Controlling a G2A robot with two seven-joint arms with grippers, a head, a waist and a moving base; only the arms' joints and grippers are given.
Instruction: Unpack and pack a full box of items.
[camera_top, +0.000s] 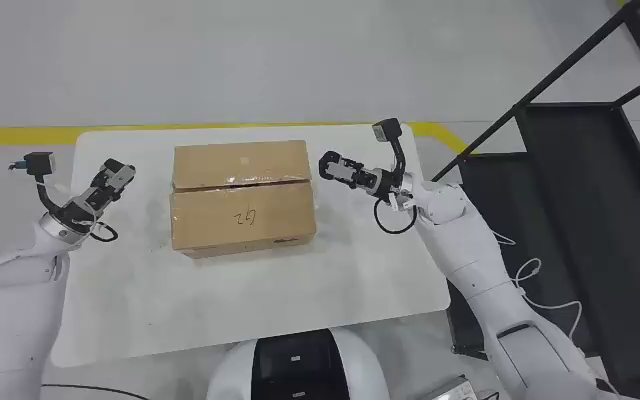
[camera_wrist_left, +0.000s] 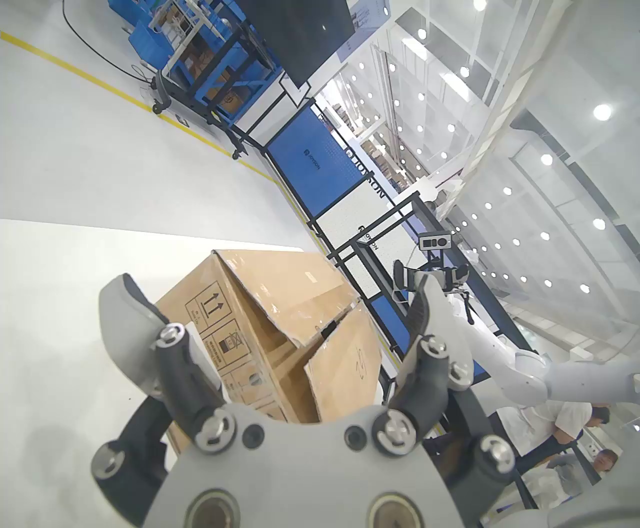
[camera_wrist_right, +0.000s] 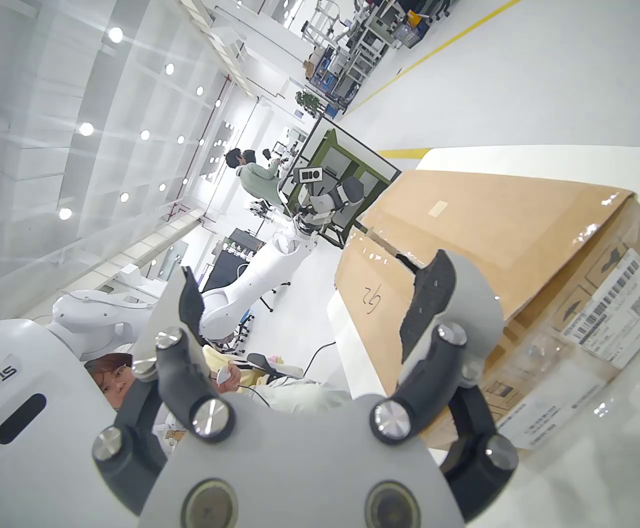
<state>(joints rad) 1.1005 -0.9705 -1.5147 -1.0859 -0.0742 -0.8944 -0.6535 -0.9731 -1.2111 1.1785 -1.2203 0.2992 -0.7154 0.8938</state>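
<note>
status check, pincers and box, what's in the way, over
Left pincer open, empty, off one end of box. Right pincer open, empty, off the other end. Flaps down, untouched, on table. Nothing between pincers and box.

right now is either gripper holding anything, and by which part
Nothing is held. The left gripper and right gripper are both open, one at each side of the cardboard box.

A brown cardboard box sits flat on the white table, a bit toward 12 o'clock from the middle. Its two top flaps are folded down and meet in a line running from 9 to 3 o'clock, with a small gap and torn shiny tape there. The 6 o'clock flap has a pen scribble. A barcode label is on the 3 o'clock end.
</note>
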